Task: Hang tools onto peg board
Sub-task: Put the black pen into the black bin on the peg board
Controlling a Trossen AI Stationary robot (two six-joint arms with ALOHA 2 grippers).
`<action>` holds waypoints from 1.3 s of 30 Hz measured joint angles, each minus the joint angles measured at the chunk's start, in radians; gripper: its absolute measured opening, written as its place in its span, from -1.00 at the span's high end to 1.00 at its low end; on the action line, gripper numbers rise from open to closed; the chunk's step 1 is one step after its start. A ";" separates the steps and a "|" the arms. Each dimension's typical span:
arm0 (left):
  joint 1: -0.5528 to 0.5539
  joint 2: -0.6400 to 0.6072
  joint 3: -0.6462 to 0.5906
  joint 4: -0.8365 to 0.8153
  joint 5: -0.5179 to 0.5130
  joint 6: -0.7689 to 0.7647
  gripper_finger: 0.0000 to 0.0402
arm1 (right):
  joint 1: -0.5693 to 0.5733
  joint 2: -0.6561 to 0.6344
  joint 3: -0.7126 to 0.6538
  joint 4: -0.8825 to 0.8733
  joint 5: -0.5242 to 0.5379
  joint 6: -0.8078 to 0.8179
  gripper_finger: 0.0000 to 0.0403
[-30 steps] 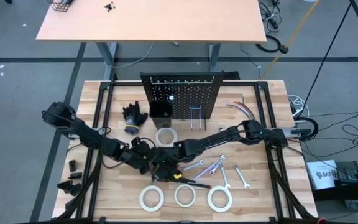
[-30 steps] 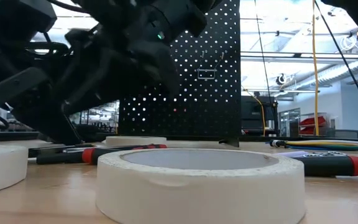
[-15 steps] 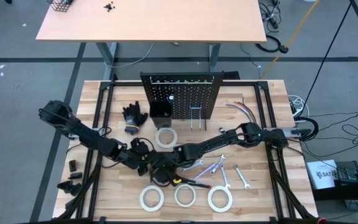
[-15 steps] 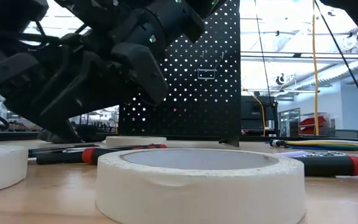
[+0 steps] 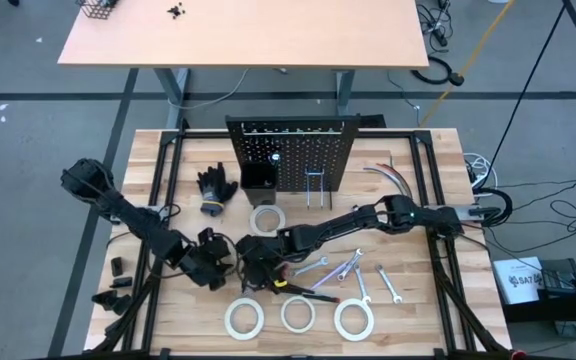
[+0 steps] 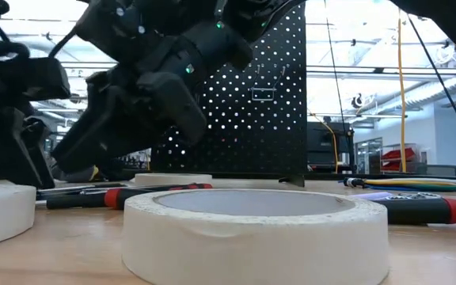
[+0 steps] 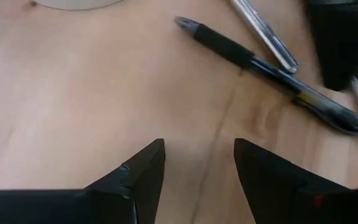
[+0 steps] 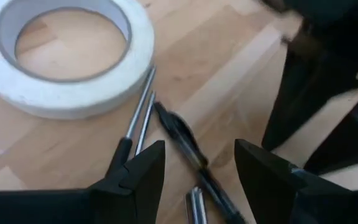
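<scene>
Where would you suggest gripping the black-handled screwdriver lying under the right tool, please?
Probably at the black handle, coming straight down from above. The screwdriver lies flat on the tabletop beside the tape roll, with its handle under the left finger of the right tool, so closing across it suits best.

Peg board (image 5: 290, 153) being stood upright at the table's far side, three tape rolls (image 5: 297, 315) being lined along the near edge, wrenches (image 5: 353, 272) being spread beside the right gripper.
</scene>
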 joint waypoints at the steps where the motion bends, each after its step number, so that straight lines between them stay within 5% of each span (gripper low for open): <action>1: -0.009 -0.002 0.000 0.008 0.005 -0.001 0.02 | -0.003 0.007 0.005 0.007 -0.009 0.002 0.07; 18: -0.056 -0.006 0.000 0.022 -0.011 -0.029 0.02 | -0.019 0.131 0.196 -0.192 -0.040 0.070 0.12; 39: -0.060 -0.006 0.000 0.022 -0.064 -0.054 0.02 | -0.016 0.118 0.196 -0.259 0.045 0.154 0.94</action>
